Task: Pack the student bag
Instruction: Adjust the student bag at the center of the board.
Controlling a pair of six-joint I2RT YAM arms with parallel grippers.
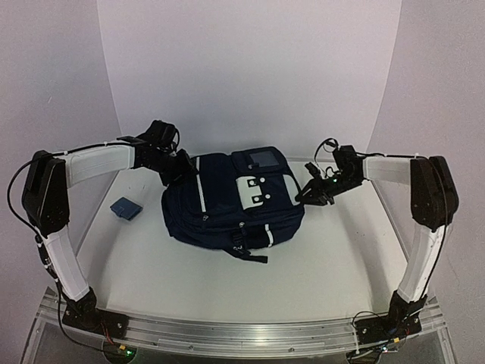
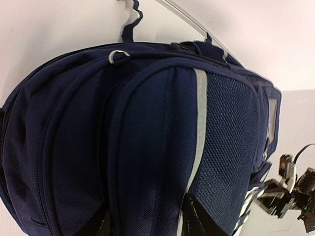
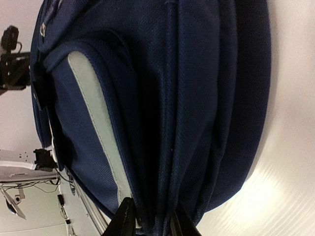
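Evidently student bag (image 1: pixel 227 205) braced for opening: right gripper (image 1: pixel 305 194) pinches fabric fold between fingertips; left gripper (image 1: pixel 185 169) straddles far flank, grip unclear.

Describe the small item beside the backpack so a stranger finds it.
Start at the big navy backpack in the middle. To its left, apart from it, lies a small flat square item. It is slate blue, far smaller than the backpack.
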